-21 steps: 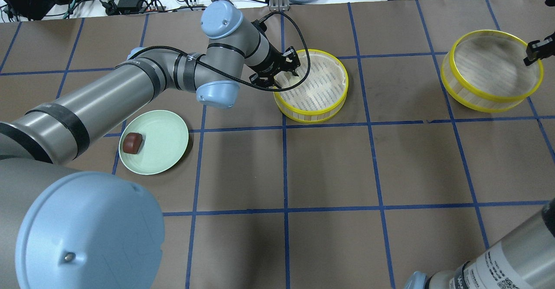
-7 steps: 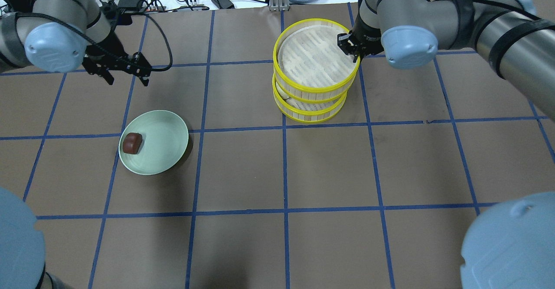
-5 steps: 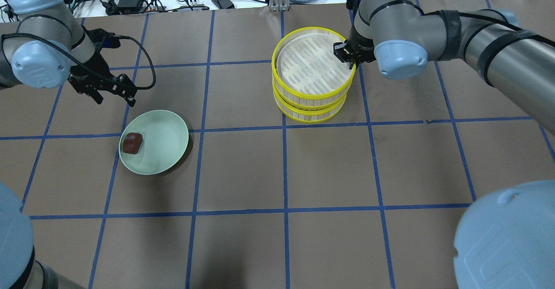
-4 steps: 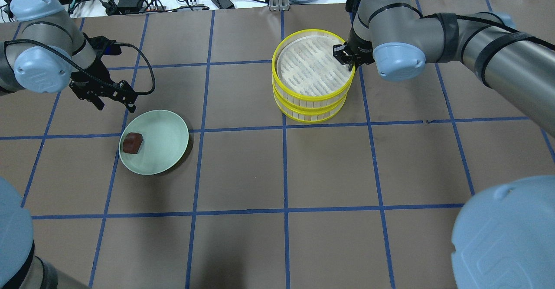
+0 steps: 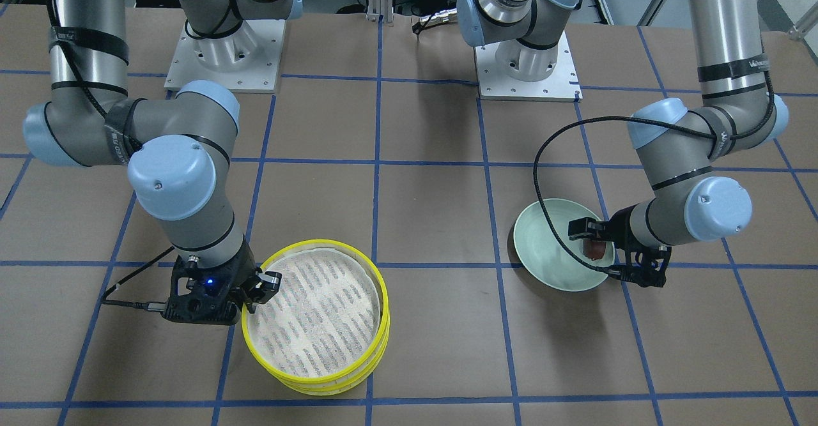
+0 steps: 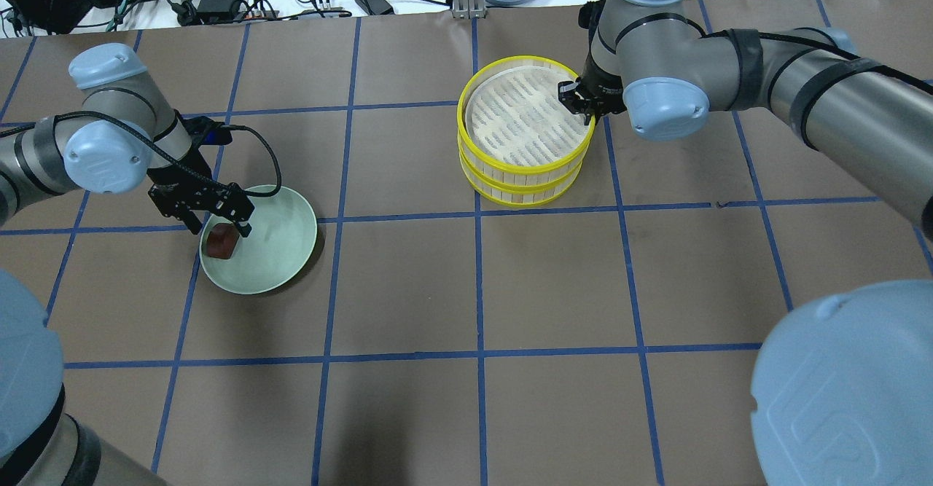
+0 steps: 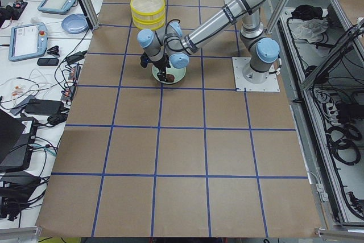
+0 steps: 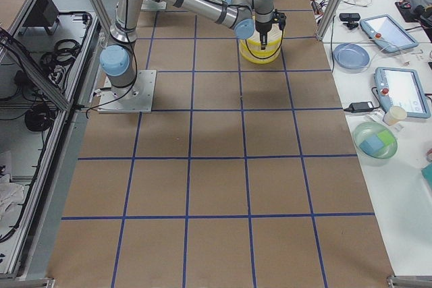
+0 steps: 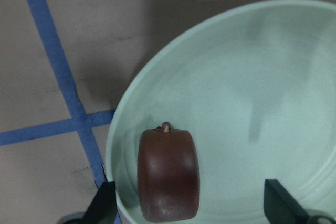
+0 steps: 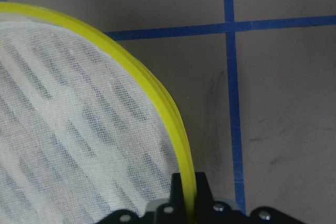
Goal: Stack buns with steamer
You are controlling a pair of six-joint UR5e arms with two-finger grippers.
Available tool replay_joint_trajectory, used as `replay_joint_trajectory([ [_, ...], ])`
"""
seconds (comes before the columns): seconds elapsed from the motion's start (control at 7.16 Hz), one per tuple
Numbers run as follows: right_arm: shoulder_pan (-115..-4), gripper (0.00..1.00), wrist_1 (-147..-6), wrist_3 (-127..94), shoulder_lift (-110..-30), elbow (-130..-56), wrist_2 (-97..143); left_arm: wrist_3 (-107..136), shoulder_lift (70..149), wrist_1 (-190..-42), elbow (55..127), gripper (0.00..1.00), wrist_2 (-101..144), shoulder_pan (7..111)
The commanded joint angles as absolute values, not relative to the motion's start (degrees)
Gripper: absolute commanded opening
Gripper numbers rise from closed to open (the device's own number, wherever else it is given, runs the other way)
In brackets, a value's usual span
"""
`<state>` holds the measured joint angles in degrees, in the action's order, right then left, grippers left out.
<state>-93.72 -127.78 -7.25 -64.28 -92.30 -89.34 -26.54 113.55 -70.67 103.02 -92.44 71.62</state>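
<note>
- We see the left hand (image 6: 221,229) over the pale green plate (image 6: 284,249), its jaws spread wide and holding nothing.
- In the left wrist view its fingers (image 9: 104,205) stand one on each side of the dark reddish-brown bun (image 6: 222,241), neither touching it; the bun lies nearer the finger at that view's 7 o'clock corner.
- That bun lies inside the plate, close to the rim at the plate's 9 o'clock in the overhead view.
- From the plate we find the steamers at about 2 o'clock in the overhead view, well apart from it on the brown surface (image 6: 554,289).
- The top steamer tray (image 6: 521,111), yellow-rimmed with a pale slatted floor, sits on the bottom steamer tray (image 6: 521,193); both are upright, and the lower one shows only as a yellow band and slatted wall under the upper.
- The right hand (image 6: 581,100) is closed on the top steamer tray's rim, at about 3 o'clock of the tray in the overhead view.
- The right wrist view shows the yellow rim pinched between its two dark fingers, one inside the wall and one outside.
- Blue tape lines (image 6: 479,289) divide the surface into squares; the plate's 9 o'clock edge lies over one of them.
</note>
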Motion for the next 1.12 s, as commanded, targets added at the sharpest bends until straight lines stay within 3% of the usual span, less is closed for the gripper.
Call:
replay_joint_trajectory([
  [0.0, -93.69, 0.0, -127.97, -7.47, -63.81, -92.29, -89.38, -26.46, 114.69, -70.58, 103.36, 1.0, -92.46, 71.63],
  [0.14, -93.69, 0.0, -127.97, -7.47, -63.46, -92.37, -89.38, -26.37, 115.05, -70.58, 103.36, 1.0, -92.72, 71.63],
  [0.28, -93.69, 0.0, -127.88, -7.91, -63.54, -92.29, -89.21, -26.19, 115.14, -70.58, 103.19, 0.83, -92.81, 71.63],
  [0.42, -93.69, 0.0, -127.88, -7.91, -63.54, -92.29, -89.03, -26.28, 115.22, -70.58, 102.66, 0.27, -92.9, 71.63],
  [0.7, -93.69, 0.03, -127.71, -8.17, -63.54, -92.37, -89.21, -26.46, 115.14, -70.4, 102.31, 0.0, -92.99, 71.63],
  [0.84, -93.69, 0.37, -127.62, -8.26, -63.54, -92.37, -88.95, -26.37, 114.79, -70.49, 100.91, 0.0, -92.99, 71.72],
  [0.98, -93.69, 0.54, -127.62, -8.26, -63.54, -92.37, -89.03, -25.24, 113.22, -72.4, 98.9, 0.0, -93.08, 71.81],
])
